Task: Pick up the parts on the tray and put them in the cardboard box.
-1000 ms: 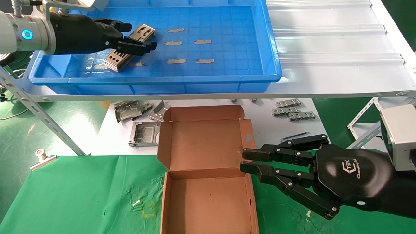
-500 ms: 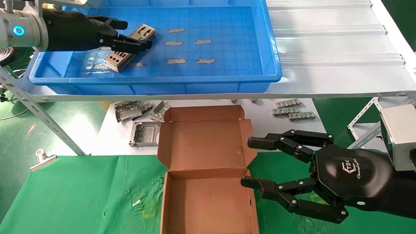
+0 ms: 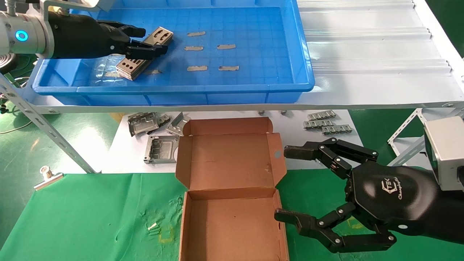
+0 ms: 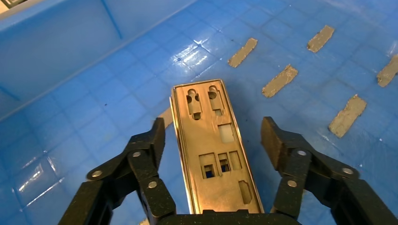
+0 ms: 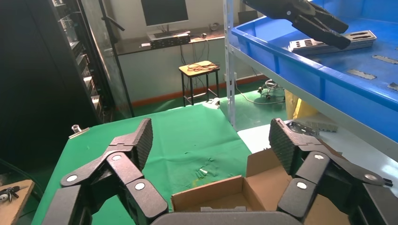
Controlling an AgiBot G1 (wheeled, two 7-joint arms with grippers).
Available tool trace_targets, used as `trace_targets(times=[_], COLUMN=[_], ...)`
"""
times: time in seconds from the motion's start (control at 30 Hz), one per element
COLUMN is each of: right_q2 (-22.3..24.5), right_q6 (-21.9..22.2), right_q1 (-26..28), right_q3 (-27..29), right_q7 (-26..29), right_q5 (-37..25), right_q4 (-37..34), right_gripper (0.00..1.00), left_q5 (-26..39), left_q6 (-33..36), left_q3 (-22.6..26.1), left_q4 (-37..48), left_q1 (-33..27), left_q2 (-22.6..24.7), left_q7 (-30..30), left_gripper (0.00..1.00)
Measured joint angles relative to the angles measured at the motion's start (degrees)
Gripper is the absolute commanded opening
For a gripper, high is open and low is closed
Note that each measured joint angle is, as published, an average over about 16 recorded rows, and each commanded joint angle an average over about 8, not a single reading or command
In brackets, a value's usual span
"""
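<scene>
A stack of the parts point(image 3: 129, 66), thin silver plates with punched cut-outs, lies slantwise in the left half of the blue tray point(image 3: 181, 88). My left gripper point(image 3: 154, 40) hovers over the stack's middle. It is open, one finger on each long side of the top plate point(image 4: 211, 140), touching neither edge. The cardboard box point(image 3: 232, 224) stands open on the green cloth below the shelf, lid flap point(image 3: 228, 159) leaning back. My right gripper point(image 3: 285, 184) is beside the box's right wall, open wide and holding nothing; the right wrist view looks between its fingers point(image 5: 211, 140) into the box.
Small grey strips point(image 3: 226, 46) lie on the tray floor to the right of the stack. Bent metal brackets point(image 3: 159, 148) and smaller pieces point(image 3: 328, 125) rest on the white sheet under the shelf. A slanted shelf strut point(image 3: 47, 134) and a metal clip point(image 3: 47, 175) are at left.
My right gripper has opened from nearly shut to wide and drawn slightly away from the box's right wall. The left gripper has pulled back a little over the stack.
</scene>
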Motion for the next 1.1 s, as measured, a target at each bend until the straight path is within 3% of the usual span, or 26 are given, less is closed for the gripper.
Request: trace_targets(times=[1.1], right_q2=[0.0], right_q6=[0.0], right_q1=[0.0], right_q3=[0.0], right_q7=[0.0], right_q5=[0.0], right_q4=[0.0], right_gripper=[1.00], left_q5=[-1.2], left_q6=[-0.2], left_q3=[-0.9], left_q4=[3.5], left_q1=[-1.9], left_q2=[0.3], left_q7=[3.5], left_gripper=[0.00])
